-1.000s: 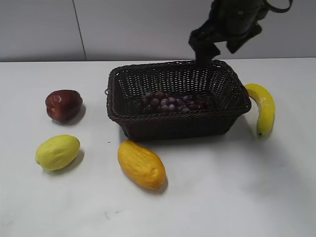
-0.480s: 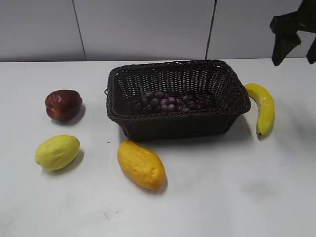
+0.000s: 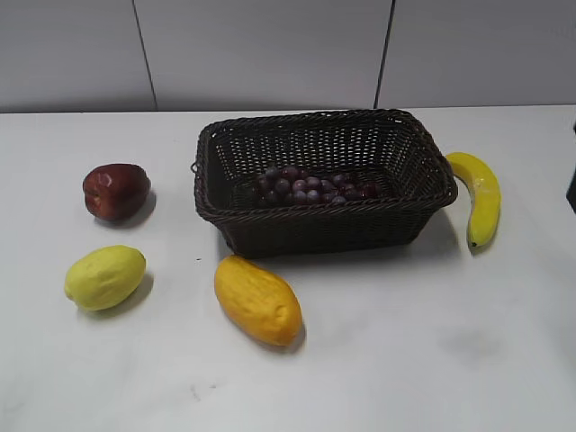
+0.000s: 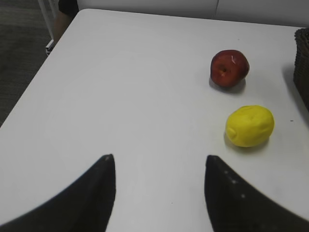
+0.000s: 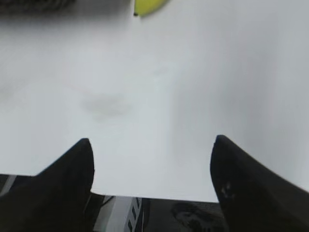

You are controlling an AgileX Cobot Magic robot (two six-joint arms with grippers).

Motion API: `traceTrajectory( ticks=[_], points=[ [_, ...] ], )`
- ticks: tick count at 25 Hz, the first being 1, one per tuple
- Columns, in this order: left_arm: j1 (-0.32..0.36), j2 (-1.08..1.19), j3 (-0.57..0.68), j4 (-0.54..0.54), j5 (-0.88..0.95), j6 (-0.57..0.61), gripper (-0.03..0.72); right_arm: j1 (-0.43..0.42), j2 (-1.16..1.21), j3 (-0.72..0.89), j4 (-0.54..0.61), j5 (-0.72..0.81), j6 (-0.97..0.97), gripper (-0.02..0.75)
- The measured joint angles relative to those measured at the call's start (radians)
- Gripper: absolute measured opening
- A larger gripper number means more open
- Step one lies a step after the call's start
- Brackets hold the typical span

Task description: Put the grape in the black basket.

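A: What differs from a moment ago?
B: The right arm is gone from above the black basket point(image 3: 324, 180); the grape point(image 3: 310, 186) stays inside.
A: The fingers?
B: Left gripper point(image 4: 159, 166) and right gripper point(image 5: 150, 147) are spread, empty. The banana point(image 5: 148, 6) is cut off over the white table point(image 3: 405, 342).

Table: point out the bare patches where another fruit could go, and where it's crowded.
Free: the table front right, below the banana; also the far-left edge past the apple. Crowded: the front left, between lemon and mango, and beside the black basket.
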Motion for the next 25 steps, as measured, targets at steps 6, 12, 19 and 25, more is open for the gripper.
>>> traceTrajectory(
  ticks=[6, 12, 19, 25],
  points=[
    [0.0, 0.0, 0.0, 0.0, 0.0, 0.0, 0.552, 0.0, -0.232, 0.26, 0.003, -0.067, -0.001, 0.565],
    [0.0, 0.0, 0.0, 0.0, 0.0, 0.0, 0.552, 0.0, -0.489, 0.434, 0.003, -0.115, -0.001, 0.565],
    [0.0, 0.0, 0.0, 0.0, 0.0, 0.0, 0.552, 0.0, -0.806, 0.585, 0.004, -0.133, -0.001, 0.563],
    [0.0, 0.0, 0.0, 0.0, 0.0, 0.0, 0.552, 0.0, -1.041, 0.616, 0.013, -0.13, -0.001, 0.563]
  ],
)
